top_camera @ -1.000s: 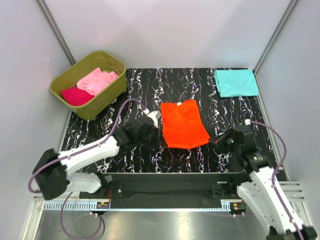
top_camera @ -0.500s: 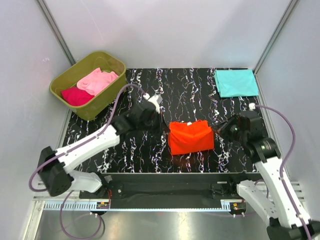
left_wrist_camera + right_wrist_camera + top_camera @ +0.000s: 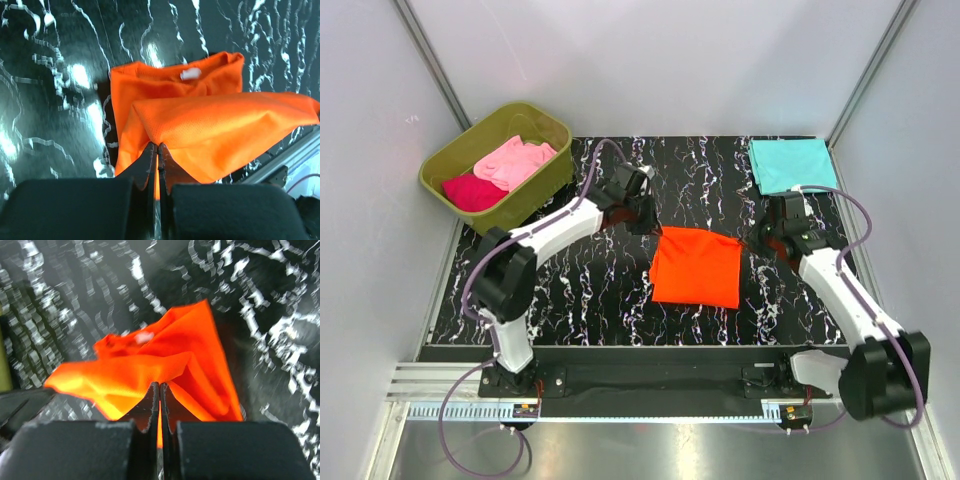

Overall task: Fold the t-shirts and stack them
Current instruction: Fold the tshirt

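The bright orange t-shirt [image 3: 696,268] lies folded over on itself in the middle of the black marbled table. My left gripper [image 3: 653,226] is shut on its far left corner and my right gripper [image 3: 758,243] is shut on its far right corner. In the left wrist view the left gripper [image 3: 157,146] pinches the upper layer of the orange cloth [image 3: 220,125]. In the right wrist view the right gripper [image 3: 160,385] pinches the orange cloth [image 3: 145,367]. The teal t-shirt [image 3: 792,165] lies folded at the far right. The light pink t-shirt [image 3: 516,160] and the magenta t-shirt [image 3: 472,191] lie in the tub.
The olive-green tub [image 3: 548,186] stands at the far left corner of the table [image 3: 580,290]. Grey walls enclose the table on three sides. A metal rail runs along the near edge.
Both grippers have carried the near hem of the orange t-shirt up and away from the near edge, folding it over onto its far half. Both arms now reach further out.
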Tool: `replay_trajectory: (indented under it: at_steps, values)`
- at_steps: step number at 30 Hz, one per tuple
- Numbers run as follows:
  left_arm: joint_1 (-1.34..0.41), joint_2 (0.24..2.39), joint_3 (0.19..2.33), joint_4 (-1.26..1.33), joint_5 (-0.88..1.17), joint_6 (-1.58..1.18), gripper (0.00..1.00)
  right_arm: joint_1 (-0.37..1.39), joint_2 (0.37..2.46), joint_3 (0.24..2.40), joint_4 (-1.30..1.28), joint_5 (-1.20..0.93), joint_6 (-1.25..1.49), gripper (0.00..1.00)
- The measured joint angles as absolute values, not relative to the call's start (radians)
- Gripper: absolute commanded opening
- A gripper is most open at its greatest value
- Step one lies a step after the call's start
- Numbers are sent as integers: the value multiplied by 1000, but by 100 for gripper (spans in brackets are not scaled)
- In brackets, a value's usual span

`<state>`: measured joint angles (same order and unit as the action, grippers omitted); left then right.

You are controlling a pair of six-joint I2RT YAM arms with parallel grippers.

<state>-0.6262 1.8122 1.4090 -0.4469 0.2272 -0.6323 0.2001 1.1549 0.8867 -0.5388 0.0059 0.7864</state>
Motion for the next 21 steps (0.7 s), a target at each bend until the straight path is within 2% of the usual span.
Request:
replay_trajectory:
  at_steps: [9, 10, 11, 13, 16, 17, 19, 20, 21]
  values:
    - [-567, 2028, 1615, -417, 297, -594, 6, 94, 1416, 896, -399, -59, 727, 7]
    - [-561, 2048, 1632, -415, 303, -594, 11, 82, 1449, 906, -389, -76, 717, 11]
    - [-556, 2066, 1644, -410, 310, -593, 19, 73, 1483, 920, -379, -92, 710, 15]
    - [-545, 2099, 1658, -407, 321, -590, 22, 57, 1556, 953, -355, -128, 691, 27]
    - [-528, 2128, 1664, -409, 331, -578, 35, 46, 1642, 1007, -333, -184, 667, 38]
    - [-522, 2130, 1661, -414, 332, -571, 42, 45, 1658, 1019, -327, -202, 660, 45]
    - [-511, 2120, 1650, -411, 331, -554, 50, 45, 1662, 1026, -324, -232, 650, 50]
    - [-508, 2107, 1631, -408, 329, -543, 53, 45, 1654, 1026, -325, -241, 646, 60]
    - [-503, 2086, 1606, -408, 329, -532, 56, 45, 1640, 1026, -330, -252, 643, 63]
